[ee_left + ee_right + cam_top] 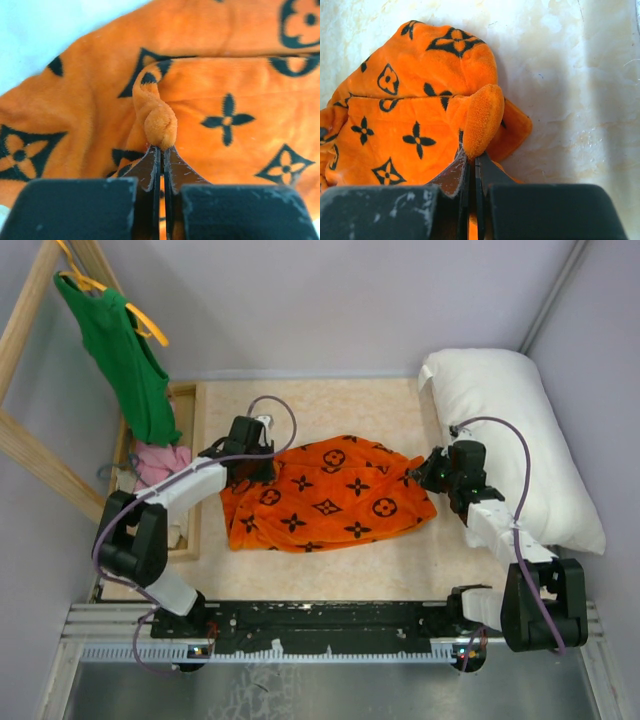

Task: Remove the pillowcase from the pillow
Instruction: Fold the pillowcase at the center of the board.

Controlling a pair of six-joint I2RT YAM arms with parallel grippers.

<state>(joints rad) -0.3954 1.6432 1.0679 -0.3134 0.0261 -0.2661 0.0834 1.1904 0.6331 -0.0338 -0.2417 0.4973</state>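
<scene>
Top external: pillowcase [330,495] on beige marbled tabletop [330,410] w/ grey walls [320,300].

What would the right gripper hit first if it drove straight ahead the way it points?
The pillowcase. The right gripper is already shut on a fold at its edge, and more of the orange cloth lies straight ahead. Whether it would plough in or skim over is unclear.

Most pillowcase [240,75] edges beyond left wrist view
</scene>
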